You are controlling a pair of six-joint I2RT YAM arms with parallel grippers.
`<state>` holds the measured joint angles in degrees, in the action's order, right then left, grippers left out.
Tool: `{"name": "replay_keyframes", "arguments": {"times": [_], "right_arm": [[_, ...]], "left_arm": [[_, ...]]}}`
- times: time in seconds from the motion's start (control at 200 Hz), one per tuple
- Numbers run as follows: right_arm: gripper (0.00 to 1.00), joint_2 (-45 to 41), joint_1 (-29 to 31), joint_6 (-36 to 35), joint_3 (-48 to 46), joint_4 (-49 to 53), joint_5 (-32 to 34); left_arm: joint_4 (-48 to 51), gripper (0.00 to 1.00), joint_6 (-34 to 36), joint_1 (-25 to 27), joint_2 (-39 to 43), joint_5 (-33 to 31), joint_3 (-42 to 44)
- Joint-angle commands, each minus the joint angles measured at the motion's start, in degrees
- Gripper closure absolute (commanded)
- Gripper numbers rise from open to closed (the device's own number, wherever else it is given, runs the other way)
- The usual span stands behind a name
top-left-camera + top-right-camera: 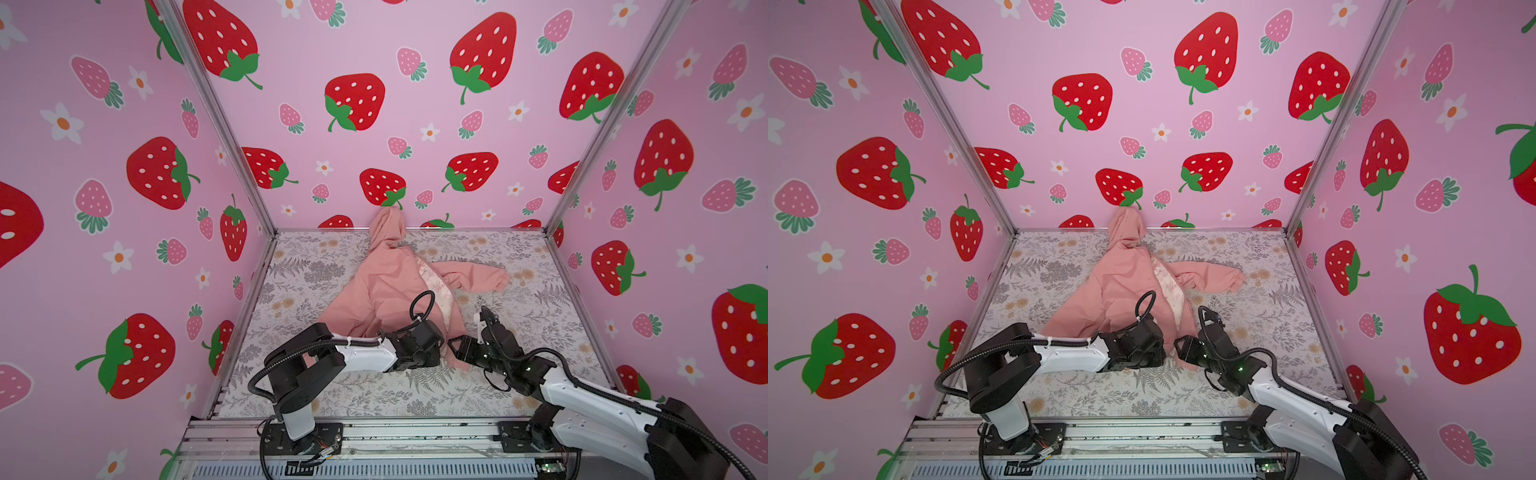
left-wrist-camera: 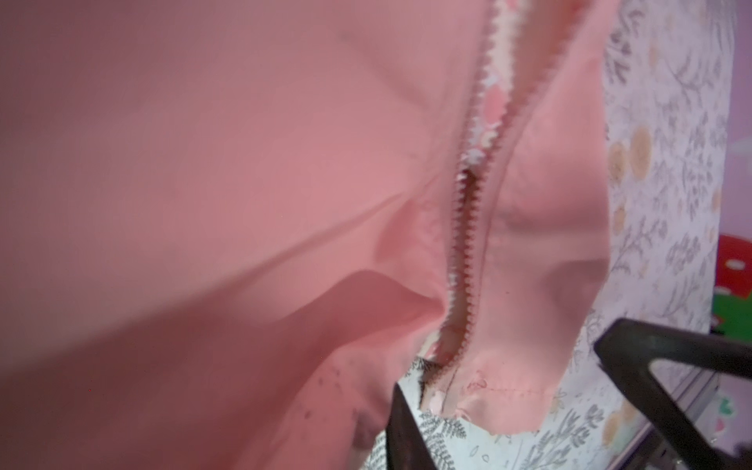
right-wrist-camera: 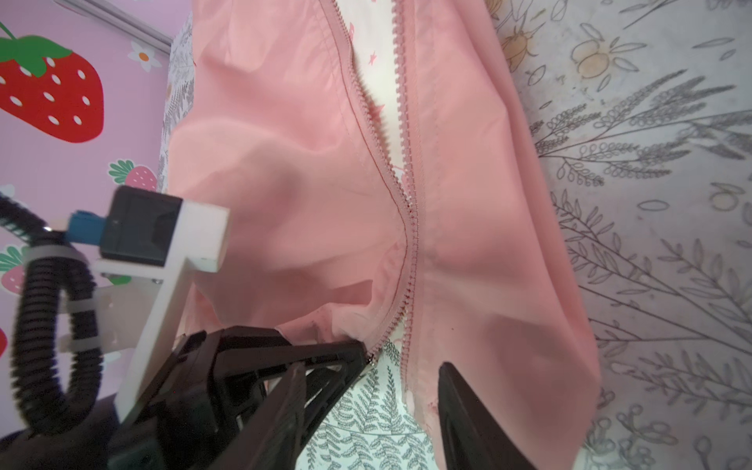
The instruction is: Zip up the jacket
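Note:
The salmon-pink jacket (image 1: 382, 286) (image 1: 1121, 286) lies front-up on the table, with its hood against the back wall. Cream lining shows in the open upper front. The two zipper rows (image 3: 412, 252) touch partway down and part again at the hem. A small metal slider (image 3: 371, 360) sits at the bottom end of one row. My left gripper (image 1: 436, 353) (image 3: 358, 354) is shut on that hem corner, and fabric hides one of its fingers. My right gripper (image 1: 457, 349) (image 3: 372, 366) is open at the other panel's hem, one finger (image 3: 468, 407) lying over the fabric.
A grey floral cloth (image 1: 374, 395) covers the table. Strawberry-print walls close in the left, back and right sides. An aluminium rail (image 1: 374, 432) carrying both arm bases runs along the front. The jacket's sleeve (image 1: 478, 278) stretches toward the right.

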<state>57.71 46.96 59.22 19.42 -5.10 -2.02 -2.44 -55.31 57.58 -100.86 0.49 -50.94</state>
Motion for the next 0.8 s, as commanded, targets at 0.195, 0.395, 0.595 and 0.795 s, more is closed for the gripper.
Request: {"name": "replay_keyframes", "arguments": {"times": [0.195, 0.395, 0.595, 0.795], "right_arm": [[0.31, 1.4, -0.3, 0.6, 4.2, -2.4, -3.6], [0.23, 1.6, -0.8, 4.9, 4.0, -7.5, -6.7], [0.29, 1.3, -1.8, 9.5, 1.9, -12.6, -7.2], [0.34, -1.4, -4.2, 18.0, -5.0, -23.7, -8.4]], "left_arm": [[-12.6, 1.0, 4.3, -5.5, 3.9, 13.0, 4.8], [-20.2, 1.0, 5.2, -8.8, 6.6, 24.6, 7.7], [-25.9, 1.0, 2.5, -11.1, 10.1, 29.9, 11.1], [-33.1, 1.0, -2.3, -11.8, 11.1, 32.2, 13.9]]}}
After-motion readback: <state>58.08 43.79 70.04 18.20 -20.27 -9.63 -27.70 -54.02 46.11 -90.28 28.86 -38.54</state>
